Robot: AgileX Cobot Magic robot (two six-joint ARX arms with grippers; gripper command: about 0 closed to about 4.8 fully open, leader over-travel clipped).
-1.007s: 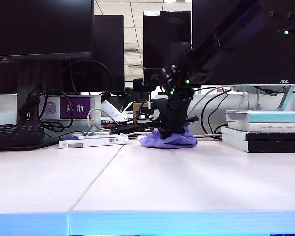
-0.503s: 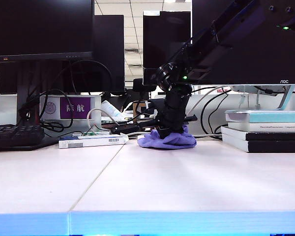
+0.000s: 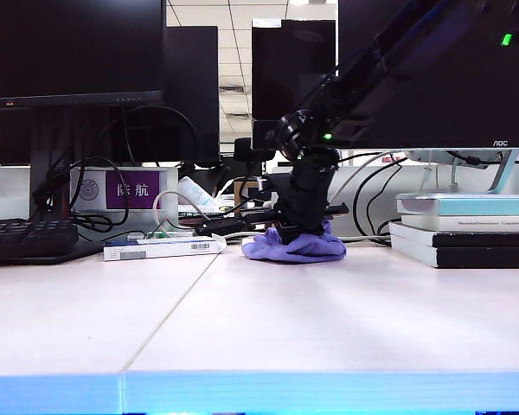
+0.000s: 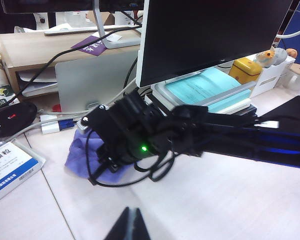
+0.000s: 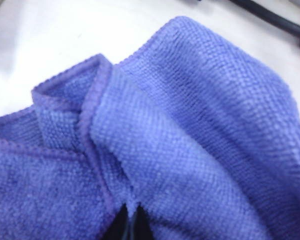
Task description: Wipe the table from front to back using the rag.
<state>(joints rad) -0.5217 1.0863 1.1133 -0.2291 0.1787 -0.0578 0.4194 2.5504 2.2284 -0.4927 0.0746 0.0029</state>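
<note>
The lavender rag [image 3: 304,250] lies bunched at the far middle of the pale table [image 3: 242,328], just in front of the cables. My right gripper [image 3: 294,233] points down into it, shut on a fold of the rag. In the right wrist view the ribbed rag [image 5: 200,115] fills the frame and the dark fingertips [image 5: 129,212] pinch it. The left wrist view shows the rag [image 4: 80,155] under the right arm's black wrist [image 4: 140,130]. My left gripper [image 4: 131,211] hovers over bare table [image 4: 215,200] nearer the front, shut with nothing in it.
A stack of books [image 3: 467,229] stands at the right, with a monitor above it. A black keyboard [image 3: 26,238] and a white-blue box [image 3: 160,249] lie at the left. Cables and monitor stands crowd the back edge [image 3: 199,220].
The right arm's wrist has shifted slightly to the left, and the rag under it has crept that way by a small amount.
</note>
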